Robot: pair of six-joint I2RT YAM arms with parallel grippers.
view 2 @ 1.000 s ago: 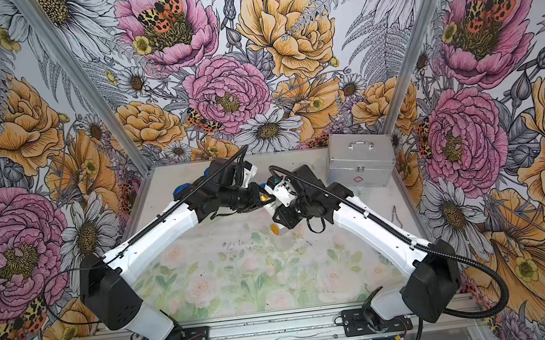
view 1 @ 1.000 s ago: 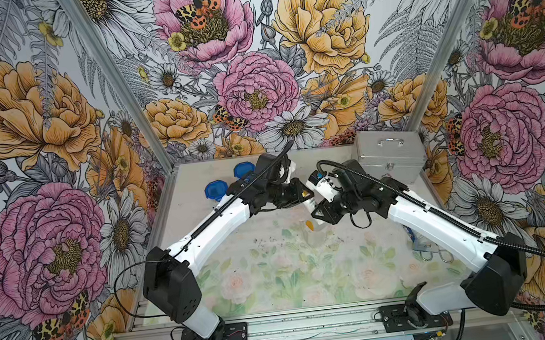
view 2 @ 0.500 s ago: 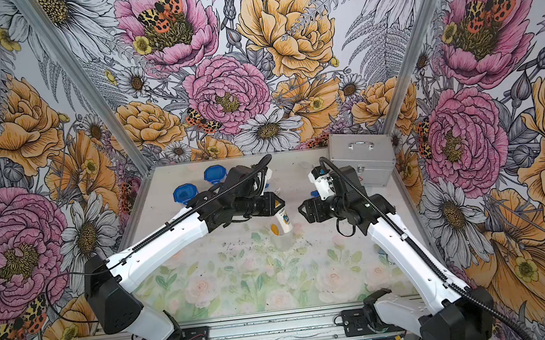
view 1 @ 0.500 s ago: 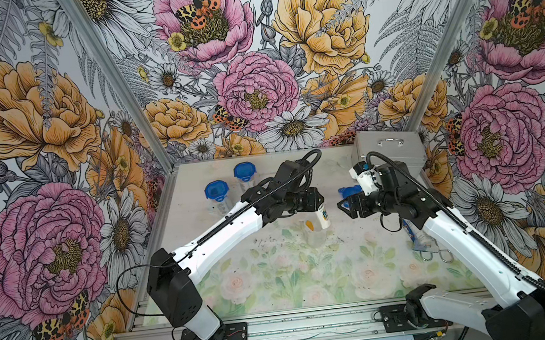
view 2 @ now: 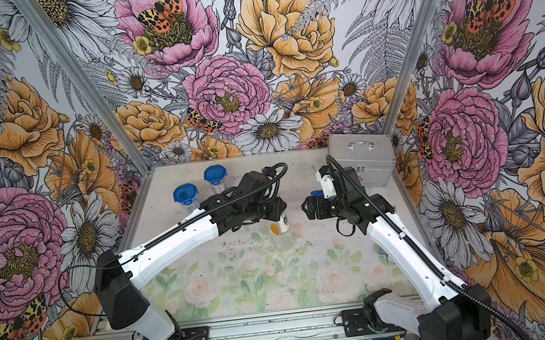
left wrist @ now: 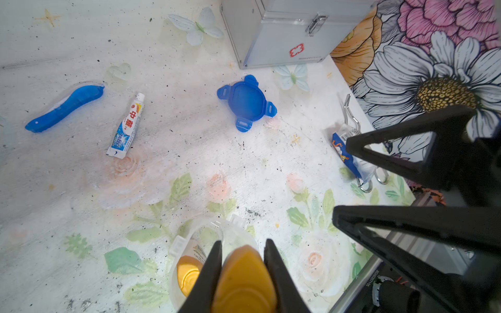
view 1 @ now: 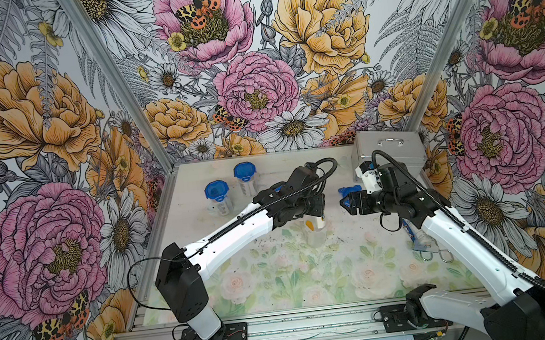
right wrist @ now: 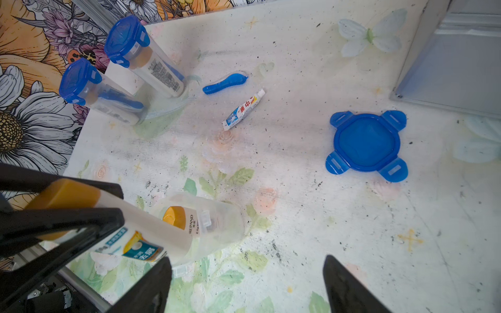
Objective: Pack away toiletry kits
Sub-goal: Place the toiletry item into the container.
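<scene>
Lidded cups (view 1: pixel 217 197): table's 11 o'clock.
Silver case (view 1: pixel 388 151): 1 o'clock (closed).
Left gripper (view 1: pixel 317 211): grips bottle (view 1: pixel 320 221) above open cup (view 1: pixel 316 237).
Right gripper (view 1: pixel 343 203): jaws apart.

Silver case (view 1: pixel 388 151) in floral table's (view 1: pixel 276 281) far right corner, blue packet (left wrist: pixel 342 154) by right edge.

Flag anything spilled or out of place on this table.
Dark specks litter the table around the open cup, like spilled grit. Toothbrush, toothpaste tube and blue lid lie loose, unpacked.
</scene>
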